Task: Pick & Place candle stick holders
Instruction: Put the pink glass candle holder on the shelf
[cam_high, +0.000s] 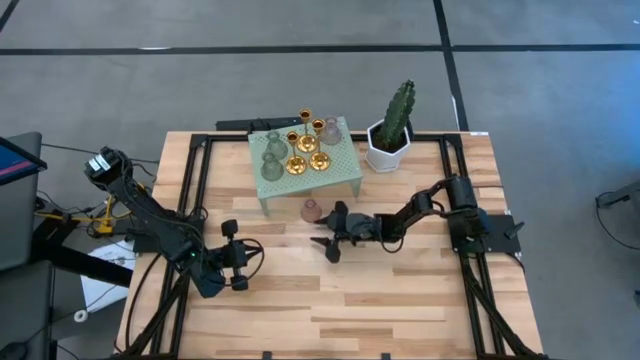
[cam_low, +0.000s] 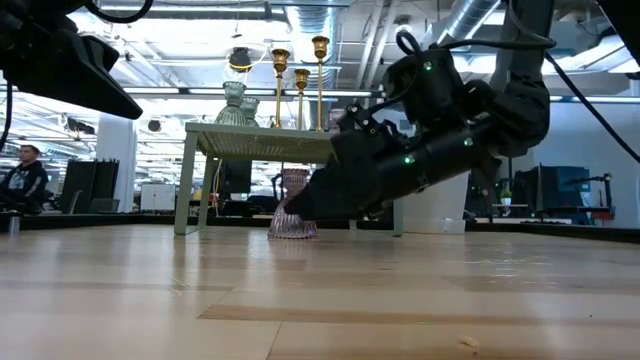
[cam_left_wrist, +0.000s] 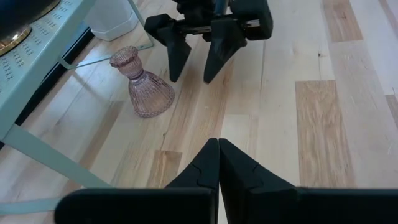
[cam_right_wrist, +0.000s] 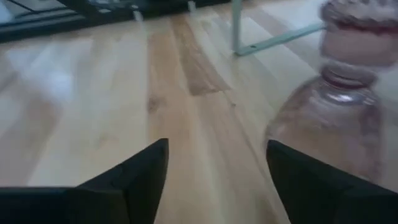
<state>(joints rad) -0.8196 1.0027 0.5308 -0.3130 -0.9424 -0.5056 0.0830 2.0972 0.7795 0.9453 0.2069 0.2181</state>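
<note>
The candle stick holders mostly stand upright on a pale green perforated stand (cam_high: 345, 165) beyond the right gripper (cam_high: 331, 243): three gold ones (cam_high: 306, 150) with tall stems, two grey-green glass ones (cam_high: 272, 160) and one pink one (cam_high: 330, 130), all with necks pointing straight up. A white hexagonal pot with a cactus (cam_high: 392, 135) sits beside the stand on the wooden table (cam_high: 400, 300).

A second pink holder (cam_left_wrist: 142, 84) stands alone on the table just in front of the stand, base down, long axis vertical, neck upward. It is just beside the right gripper's spread fingers (cam_left_wrist: 176, 46), apart from them and not between them; that pincer is released and holds nothing. The left gripper (cam_left_wrist: 217, 163) waits well back from it, fingers clenched together on nothing.

No writing or labels can be read anywhere.
</note>
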